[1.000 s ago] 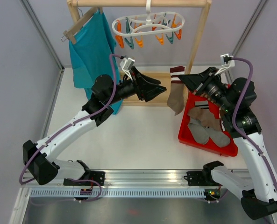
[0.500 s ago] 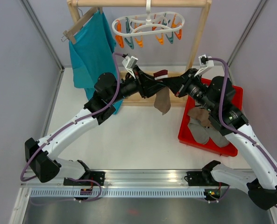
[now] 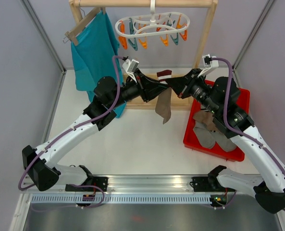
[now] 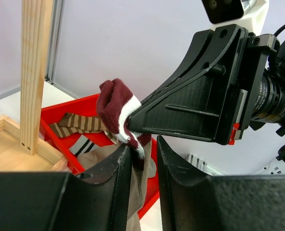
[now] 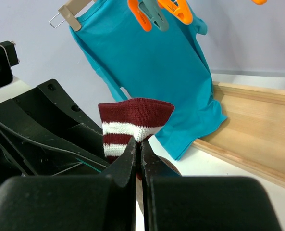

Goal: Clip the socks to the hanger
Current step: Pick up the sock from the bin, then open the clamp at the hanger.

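- The right arm had swung inward over the last second, the left staying almost still: the left gripper [image 3: 157, 89] and right gripper [image 3: 175, 85], earlier apart, met tip to tip in front of the wooden rack frame [image 3: 207, 29]. The limp taupe-grey sock with a maroon-and-white striped cuff [image 3: 164, 107] came along from above the red plastic tray [image 3: 242, 98].
- From above, the sock hung between the two grippers. Its long axis ran near vertical, cuff up and foot down, slanting a little to the left. It was well below the white plastic looped-ring hanger [image 3: 152, 21] on the rack's top bar.
- From the left wrist, the cuff was bunched and folded over at the right gripper's tip. The taupe leg dropped through the narrow gap between the left fingers [image 4: 118, 192]. Fabric filled that gap, but whether the fingers pressed it could not be told. More socks, one brown-striped [image 4: 77, 123], lay in the tray behind.
- From the right wrist, the fingers were pressed together on the cuff's lower edge, so the cuff stood upright above them, ribbed, with two white bands. A teal shirt [image 5: 152, 62] hung behind.
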